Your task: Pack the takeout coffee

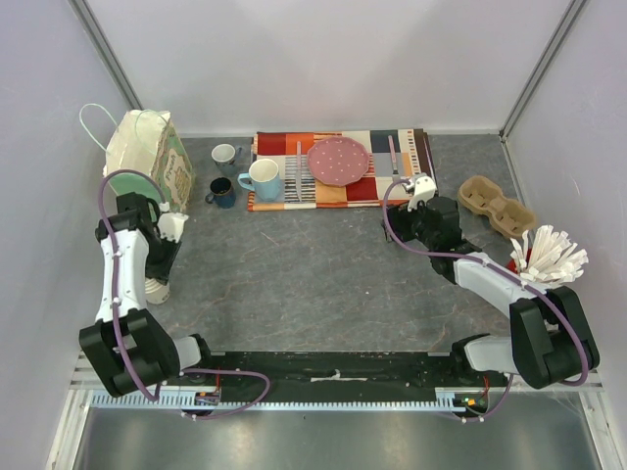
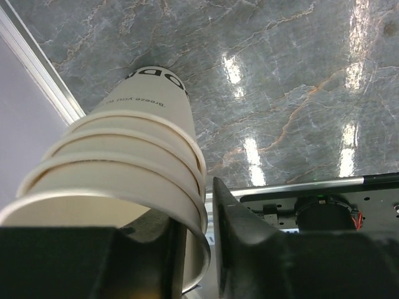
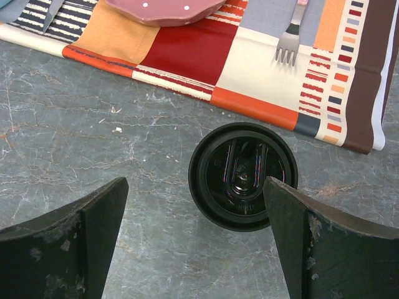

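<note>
A stack of several cream-white paper cups (image 2: 140,149) with dark print stands near the left wall; in the top view it (image 1: 157,286) shows partly under the left arm. My left gripper (image 2: 194,218) is shut on the rim of the top cup, one finger inside and one outside. A round black lid (image 3: 243,176) lies on the grey table just in front of the placemat. My right gripper (image 3: 194,185) hangs open above it, its right finger (image 3: 293,218) over the lid's right edge. In the top view the right gripper (image 1: 412,208) hides the lid.
A striped placemat (image 1: 377,188) holds a pink plate (image 1: 338,160), a fork (image 3: 288,47) and a light blue mug (image 1: 263,179). A navy mug (image 1: 221,192) and a white mug (image 1: 225,155) stand beside it. A paper bag (image 1: 147,157) is back left, a cardboard cup carrier (image 1: 497,206) right.
</note>
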Controlling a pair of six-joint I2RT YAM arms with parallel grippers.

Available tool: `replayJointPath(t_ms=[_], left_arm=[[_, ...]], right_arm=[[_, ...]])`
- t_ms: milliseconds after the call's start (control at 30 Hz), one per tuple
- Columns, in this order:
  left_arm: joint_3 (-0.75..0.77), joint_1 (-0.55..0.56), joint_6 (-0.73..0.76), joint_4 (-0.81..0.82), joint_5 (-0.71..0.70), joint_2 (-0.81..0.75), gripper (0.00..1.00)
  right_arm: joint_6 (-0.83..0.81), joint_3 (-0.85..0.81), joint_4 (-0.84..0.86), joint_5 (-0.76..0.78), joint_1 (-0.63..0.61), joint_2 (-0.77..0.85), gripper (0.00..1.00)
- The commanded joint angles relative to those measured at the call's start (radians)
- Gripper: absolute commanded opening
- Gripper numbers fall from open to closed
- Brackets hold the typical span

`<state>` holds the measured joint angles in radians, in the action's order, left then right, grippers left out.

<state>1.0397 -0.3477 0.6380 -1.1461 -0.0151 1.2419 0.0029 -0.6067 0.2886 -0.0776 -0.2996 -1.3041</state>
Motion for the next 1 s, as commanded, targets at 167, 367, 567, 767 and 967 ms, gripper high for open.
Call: replayJointPath(t_ms=[167, 367, 567, 767, 967], left_arm=[[0.078, -0.004, 0.041, -0.040, 0.125, 0.007, 0.14], [0.125, 0.024, 0.064, -0.072, 0.248, 0.028, 0.11], [0.120, 0.268, 0.023, 0.054, 0.190, 0.027, 0.10], [0.258, 0.492, 0.011, 0.117, 0.145, 0.146, 0.10], [0.342, 0.567, 0.048, 0.132, 0.087, 0.319, 0.07]], right_arm=[[-0.027, -0.039, 0.006, 0.015, -0.010, -0.003, 0.98], [-0.029, -0.039, 0.004, 0.013, -0.019, -0.001, 0.98], [-0.030, -0.039, 0.000, 0.012, -0.026, 0.003, 0.98], [-0.030, -0.030, 0.003, 0.015, -0.030, 0.019, 0.98], [-0.034, -0.022, 0.004, 0.016, -0.035, 0.017, 0.98]])
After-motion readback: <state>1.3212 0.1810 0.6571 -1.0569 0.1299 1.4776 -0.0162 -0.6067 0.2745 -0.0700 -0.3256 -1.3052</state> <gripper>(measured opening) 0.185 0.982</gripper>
